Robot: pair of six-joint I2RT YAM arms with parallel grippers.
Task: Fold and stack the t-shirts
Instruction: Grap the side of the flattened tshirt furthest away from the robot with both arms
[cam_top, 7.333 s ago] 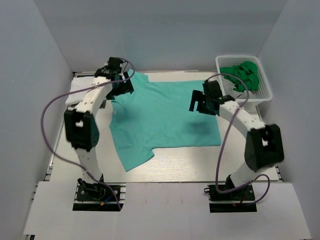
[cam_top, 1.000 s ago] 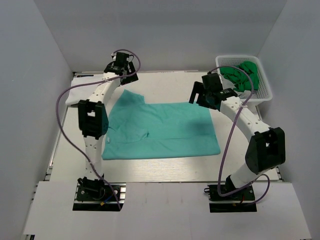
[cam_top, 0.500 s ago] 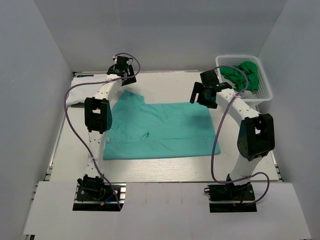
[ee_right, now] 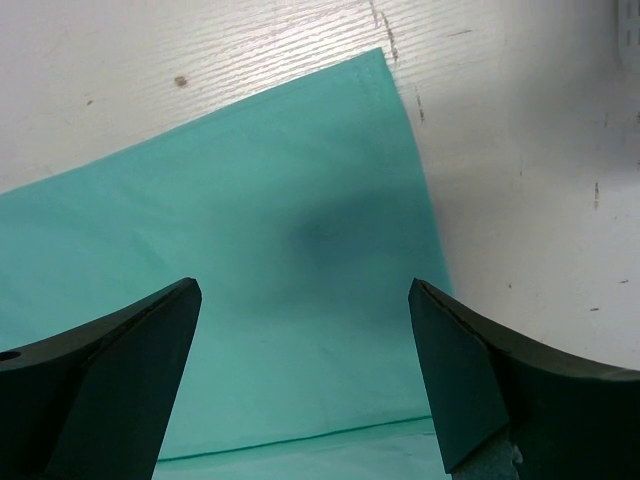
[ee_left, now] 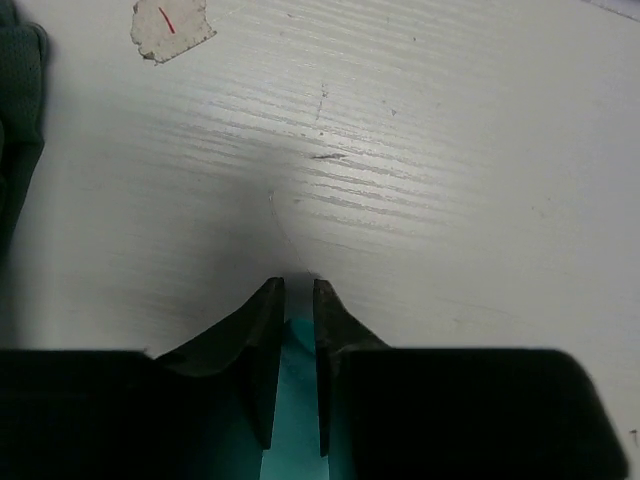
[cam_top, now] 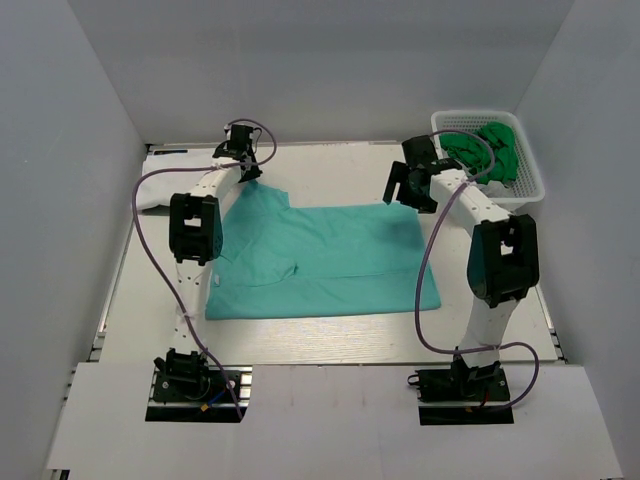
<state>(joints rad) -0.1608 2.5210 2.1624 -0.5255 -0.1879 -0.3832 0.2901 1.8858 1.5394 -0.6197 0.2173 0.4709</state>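
Note:
The light teal-mint t-shirt (cam_top: pixel 330 255) lies folded flat mid-table. My left gripper (cam_top: pixel 250 172) is at its far left corner. In the left wrist view that gripper (ee_left: pixel 298 285) has its jaws drawn close together with a strip of teal cloth (ee_left: pixel 297 400) pinched between them. My right gripper (cam_top: pixel 405 190) hovers over the shirt's far right corner. It stands wide open (ee_right: pixel 303 287), with teal cloth (ee_right: pixel 280 200) below and nothing between its fingers. A white t-shirt (cam_top: pixel 160 185) lies folded at the table's far left edge.
A white lattice basket (cam_top: pixel 530 185) holding dark green cloth (cam_top: pixel 485 150) stands at the far right corner. Bare table shows beyond the shirt (ee_left: pixel 450 150), with a small torn sticker (ee_left: pixel 172 25). Grey walls close in the table on three sides.
My left gripper has come down onto the shirt's far left corner and closed on the cloth. The right gripper has shifted slightly toward the far right corner and stays open.

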